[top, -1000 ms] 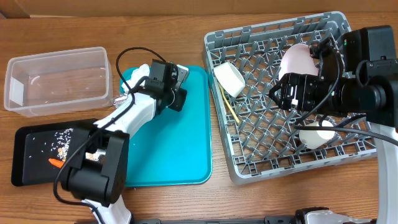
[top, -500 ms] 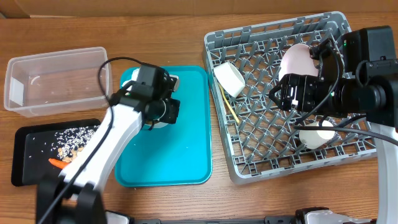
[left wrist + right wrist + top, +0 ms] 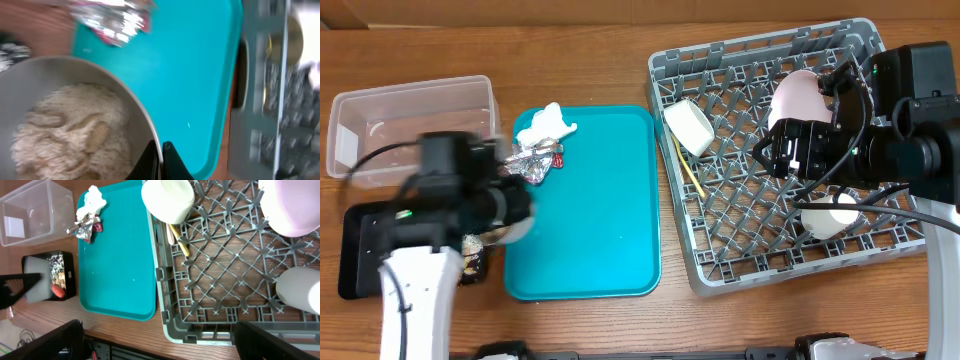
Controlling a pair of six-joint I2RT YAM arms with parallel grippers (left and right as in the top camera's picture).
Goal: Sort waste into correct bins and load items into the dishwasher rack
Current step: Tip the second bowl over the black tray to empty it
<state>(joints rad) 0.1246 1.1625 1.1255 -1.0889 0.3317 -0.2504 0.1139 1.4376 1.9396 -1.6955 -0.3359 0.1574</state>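
Note:
My left gripper [image 3: 161, 150] is shut on the rim of a pale bowl [image 3: 70, 125] that holds beige crumbs. In the overhead view the blurred left gripper [image 3: 512, 208] holds this bowl [image 3: 503, 228] at the right end of the black tray [image 3: 365, 255]. The white napkin [image 3: 548, 122] and the foil wrapper [image 3: 534, 158] lie on the teal tray's far-left corner. An orange carrot [image 3: 59, 291] lies in the black tray. My right gripper [image 3: 160, 350] is open and empty above the dishwasher rack [image 3: 720, 270], which holds the plate [image 3: 795, 95], cup [image 3: 688, 125], yellow spoon [image 3: 690, 172] and a second bowl [image 3: 830, 215].
The clear tub [image 3: 410, 130] stands at the far left, behind the black tray. The teal tray [image 3: 595, 220] lies between the bins and the rack. The right arm's body hangs over the rack's right side.
My left arm has swung left and toward the front from the teal tray's far corner to the black tray, carrying the bowl. The napkin and foil are now uncovered. The right arm has not moved.

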